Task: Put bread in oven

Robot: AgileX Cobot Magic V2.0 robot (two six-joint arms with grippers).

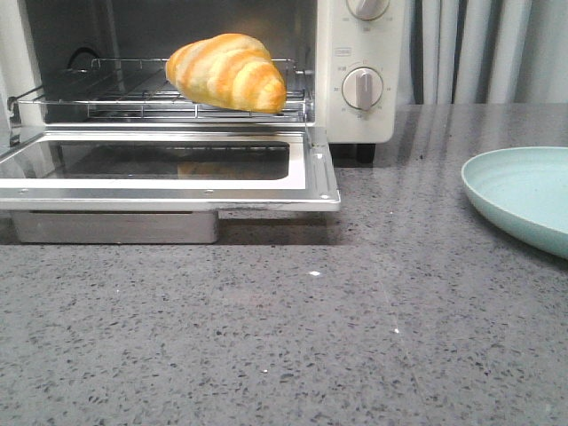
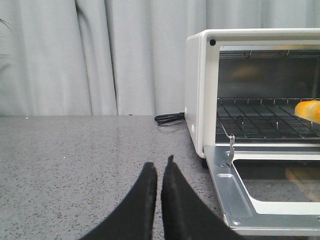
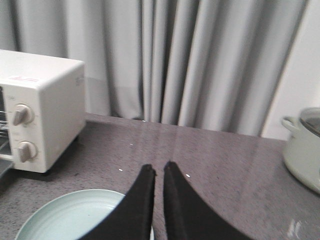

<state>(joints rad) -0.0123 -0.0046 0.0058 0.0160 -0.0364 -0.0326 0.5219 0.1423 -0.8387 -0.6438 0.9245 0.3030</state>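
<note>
The bread [image 1: 228,73], glossy golden-orange with pale stripes, is lying on the wire rack inside the oven [image 1: 364,80], which is sitting at the table's far left with its door hanging open.

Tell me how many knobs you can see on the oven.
2. Both sit on the oven's right-hand control panel, one above the other: the upper knob is cut off by the front view's top edge, the lower knob is fully visible.

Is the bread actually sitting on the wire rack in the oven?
Touching. The front view shows the bread resting directly on the wire rack inside the oven.
</note>
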